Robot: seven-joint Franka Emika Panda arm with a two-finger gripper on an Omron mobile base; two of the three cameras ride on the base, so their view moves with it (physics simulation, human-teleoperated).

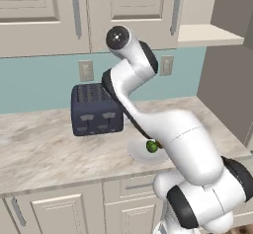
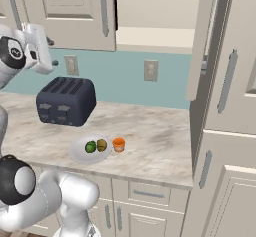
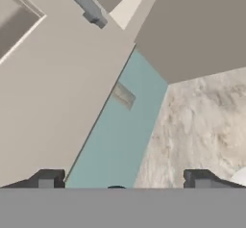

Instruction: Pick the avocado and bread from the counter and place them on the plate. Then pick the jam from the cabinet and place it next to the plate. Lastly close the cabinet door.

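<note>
The white plate [image 2: 76, 152] lies on the counter [image 2: 150, 136] in front of the toaster. On it sit the green avocado [image 2: 90, 147] and the brown bread [image 2: 101, 144] side by side. The orange jam [image 2: 118, 144] stands on the counter just right of the plate's rim. The avocado [image 1: 152, 146] and the plate [image 1: 138, 152] also peek out from behind my arm. The cabinet [image 2: 155, 35] stands open, its door [image 2: 204, 41] swung out to the right. My gripper [image 2: 52, 52] is raised at the upper left, far from the plate. My gripper [image 3: 122, 181] is open and holds nothing.
A dark blue toaster [image 2: 66, 101] stands at the back of the counter, left of the plate. Wall outlets [image 2: 150, 70] sit on the teal backsplash. A tall cream cabinet [image 2: 225, 131] bounds the counter on the right. A closed door's grey handle [image 3: 84, 3] is close ahead of the hand.
</note>
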